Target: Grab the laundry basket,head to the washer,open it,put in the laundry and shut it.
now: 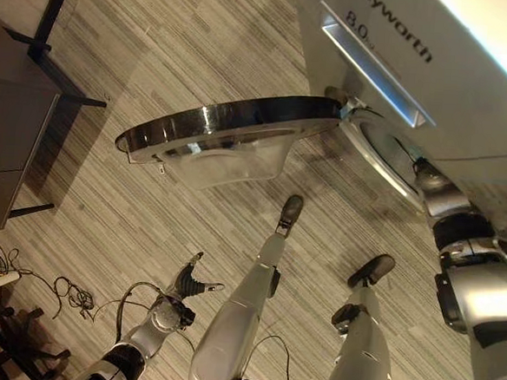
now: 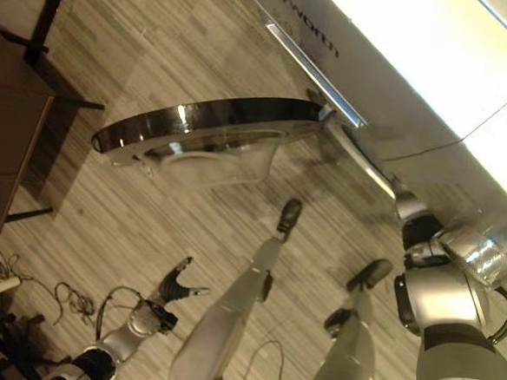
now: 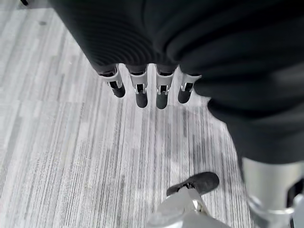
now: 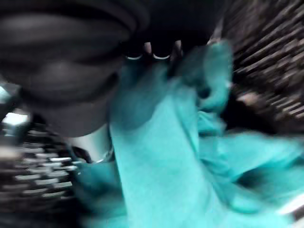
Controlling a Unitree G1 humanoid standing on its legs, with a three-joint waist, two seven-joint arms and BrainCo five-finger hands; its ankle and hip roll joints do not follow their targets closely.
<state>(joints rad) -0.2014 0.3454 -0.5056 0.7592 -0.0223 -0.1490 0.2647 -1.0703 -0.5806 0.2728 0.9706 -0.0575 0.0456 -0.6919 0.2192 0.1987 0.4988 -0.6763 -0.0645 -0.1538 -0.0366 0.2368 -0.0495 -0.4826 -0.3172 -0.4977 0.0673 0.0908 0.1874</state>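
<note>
Washer (image 1: 469, 101): a white front-loader at the upper right of both eye views, with a long silver handle strip across its front.
Washer door (image 1: 232, 128): swung wide open, its dark glossy rim and clear bowl jutting out over the striped floor (image 1: 159, 44); hinged at the edge of the round opening (image 1: 386, 156).
Right arm: in the eye views it reaches from the lower right up into the opening, and the hand itself is hidden inside the drum.
Right hand (image 4: 152, 50): the right wrist view shows what the eye views cannot, the inside of the drum. The dark ribbed cover sits close to the lens, with silver finger bases going down into teal cloth; I cannot tell whether the fingers are curled round the cloth or straight.
Laundry (image 4: 166, 156): teal fabric, bunched and folded, lying in the drum against its dark perforated wall, touching the right hand.
Left hand (image 1: 190, 281): low at the lower left, over the floor and well apart from the washer. Its own wrist view (image 3: 142, 90) shows the fingers hanging straight in a row, relaxed, holding nothing.
Dark table (image 1: 15, 121): at the left edge of the eye views.
</note>
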